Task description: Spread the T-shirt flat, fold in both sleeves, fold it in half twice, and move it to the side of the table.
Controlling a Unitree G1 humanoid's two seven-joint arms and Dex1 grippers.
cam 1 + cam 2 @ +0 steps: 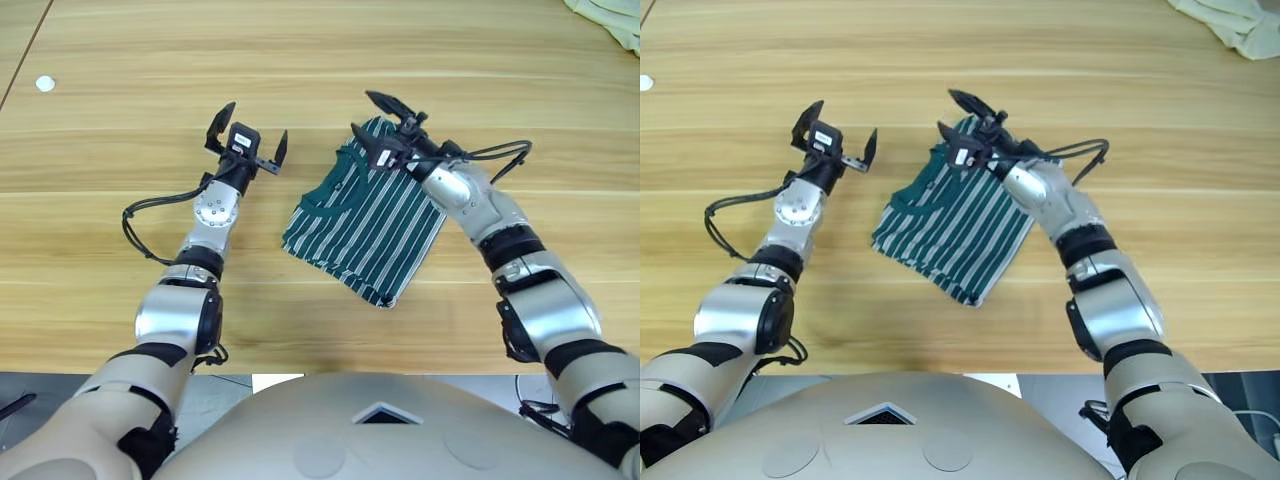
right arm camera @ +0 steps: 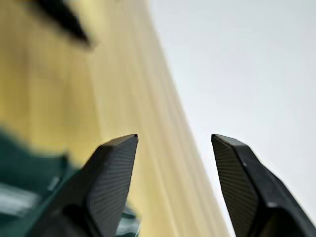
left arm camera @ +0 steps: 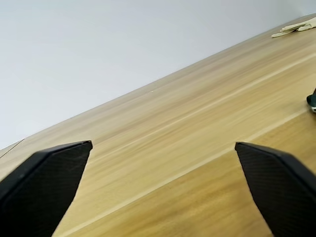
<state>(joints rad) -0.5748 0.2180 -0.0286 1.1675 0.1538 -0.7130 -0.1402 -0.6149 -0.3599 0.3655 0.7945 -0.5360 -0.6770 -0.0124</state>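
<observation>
Left claw (image 1: 247, 143) is wide open, nothing in it. It hangs over bare table (image 1: 120, 230), just left of the T-shirt (image 1: 365, 228) and apart from it. Wrist cam shows both its fingers (image 3: 44, 182) spread far apart w/ only wood grain between them.

Right claw (image 1: 375, 122) is open too, holding nothing. It sits over the far corner of the T-shirt, one finger out past the cloth edge and the other above the stripes. Can't tell if a tip touches the fabric. On the right wrist cam my fingers (image 2: 111, 182) stand apart w/ a clear gap, green cloth blurred under one of them.

T-shirt is dark green w/ white stripes, folded to a compact 4-sided pack, sleeves tucked in. It lies flat on the table, turned diagonally, neckline edge on the side toward my left arm. It's roughly mid-table between my two arms — closer to the right one, whose forearm crosses over its right corner.

Misc: pale cloth (image 1: 610, 20) bunched at the far right corner of the table, well apart from the T-shirt — and a small white dot (image 1: 45, 84) on the wood at far left.
</observation>
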